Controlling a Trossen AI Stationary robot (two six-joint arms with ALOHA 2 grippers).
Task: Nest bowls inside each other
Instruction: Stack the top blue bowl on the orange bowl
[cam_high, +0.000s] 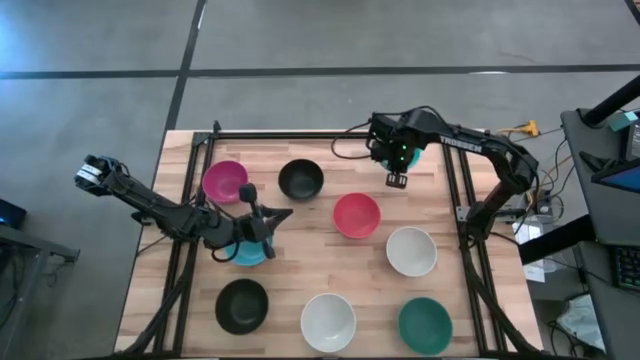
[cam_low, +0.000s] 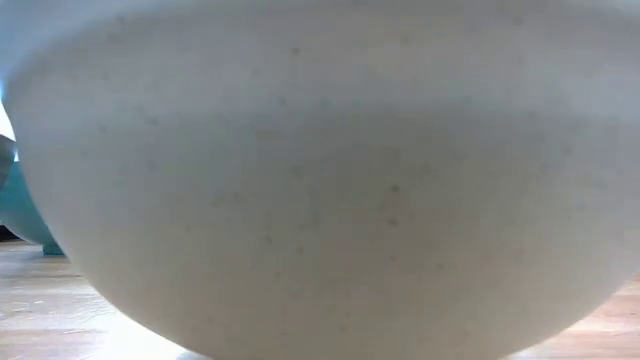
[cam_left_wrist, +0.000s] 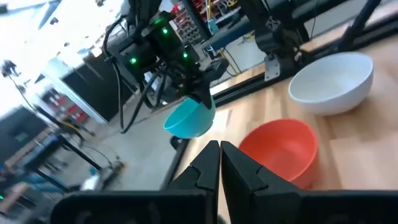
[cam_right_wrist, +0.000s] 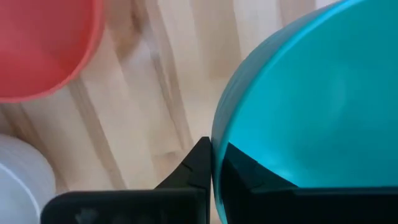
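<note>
From the left wrist, right hand (cam_left_wrist: 202, 98) pinching teal bowl (cam_left_wrist: 189, 118).

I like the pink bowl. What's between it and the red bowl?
In the high view, a black bowl sits between the pink bowl and the red bowl.

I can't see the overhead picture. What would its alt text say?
Two dark robot arms reach over a wooden table scattered with small bowls. The right end effector holds a light blue bowl at the far edge; the left end effector is over another light blue bowl. Magenta, red, teal, black and white bowls sit apart.
</note>
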